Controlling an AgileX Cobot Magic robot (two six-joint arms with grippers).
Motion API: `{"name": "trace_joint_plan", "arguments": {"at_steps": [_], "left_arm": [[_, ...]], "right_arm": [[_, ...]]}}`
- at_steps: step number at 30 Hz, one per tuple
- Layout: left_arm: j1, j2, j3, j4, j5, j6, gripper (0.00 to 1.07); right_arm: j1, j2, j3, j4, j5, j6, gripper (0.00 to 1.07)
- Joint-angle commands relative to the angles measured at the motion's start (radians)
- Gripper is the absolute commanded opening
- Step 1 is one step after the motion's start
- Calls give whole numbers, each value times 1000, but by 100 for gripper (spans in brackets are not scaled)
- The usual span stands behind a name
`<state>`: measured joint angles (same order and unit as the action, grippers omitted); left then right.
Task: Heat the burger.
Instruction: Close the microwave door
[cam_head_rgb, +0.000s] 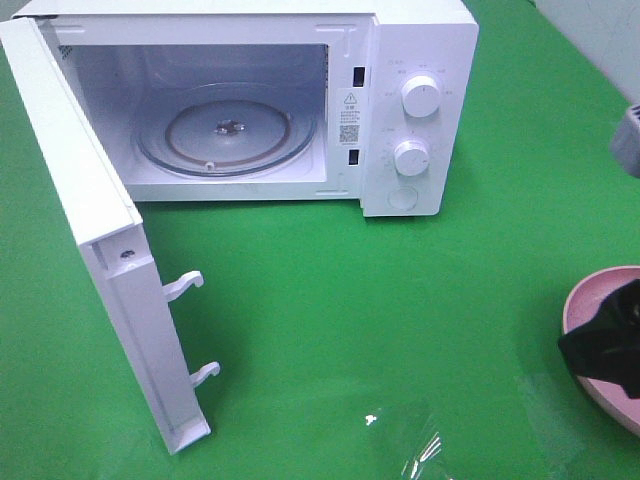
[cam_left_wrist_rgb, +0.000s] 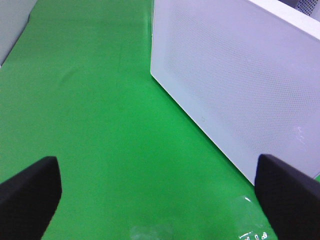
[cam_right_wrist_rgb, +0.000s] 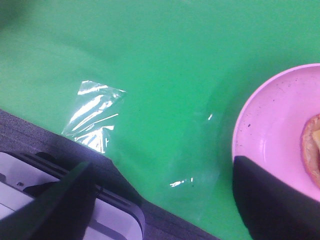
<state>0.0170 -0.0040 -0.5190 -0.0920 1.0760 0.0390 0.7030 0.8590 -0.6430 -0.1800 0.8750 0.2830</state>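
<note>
The burger (cam_right_wrist_rgb: 312, 150) sits on the pink plate (cam_right_wrist_rgb: 270, 130), just beside the right gripper (cam_right_wrist_rgb: 165, 200), the nearer one, whose jaws gape wide and empty; the microwave (cam_head_rgb: 420, 100) stands open well away.

The exterior high camera looks down from in front onto the green cloth (cam_head_rgb: 400, 330), facing the open microwave (cam_head_rgb: 400, 100) and its swung-out door (cam_head_rgb: 90, 250). The left wrist camera sits low and close, looking along the cloth at the door's outer face (cam_left_wrist_rgb: 235, 75), a part both views share. The right wrist camera looks steeply down, near the pink plate (cam_right_wrist_rgb: 270, 130) that the high view catches at its right edge.
</note>
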Motion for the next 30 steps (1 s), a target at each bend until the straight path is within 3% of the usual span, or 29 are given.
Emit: {"name": "trace_joint_plan", "arguments": {"at_steps": [1,13,15,16,17,18,19,20,22,30], "left_arm": [[2,-16,3,-7,-8,-4,97],[2,-16,3,-7,-8,-4,97],[2,-16,3,-7,-8,-4,97],[2,-16,3,-7,-8,-4,97],[2,-16,3,-7,-8,-4,97],[2,-16,3,-7,-8,-4,97],[2,-16,3,-7,-8,-4,97],[2,-16,3,-7,-8,-4,97],[2,-16,3,-7,-8,-4,97],[2,-16,3,-7,-8,-4,97]], "right_arm": [[1,-92,-4,3,51,-18,75],[-4,-297,26,0,108,-18,75],[-102,-381,73,14,113,-35,75],[-102,-381,73,14,113,-35,75],[-178,-424,90,29,118,-77,75],[-178,-424,90,29,118,-77,75],[-243,-471,101,46,125,-133,75],[-243,-471,101,46,125,-133,75],[-328,-558,120,62,118,-180,75],[-471,-755,148,116,82,-179,74]]}}
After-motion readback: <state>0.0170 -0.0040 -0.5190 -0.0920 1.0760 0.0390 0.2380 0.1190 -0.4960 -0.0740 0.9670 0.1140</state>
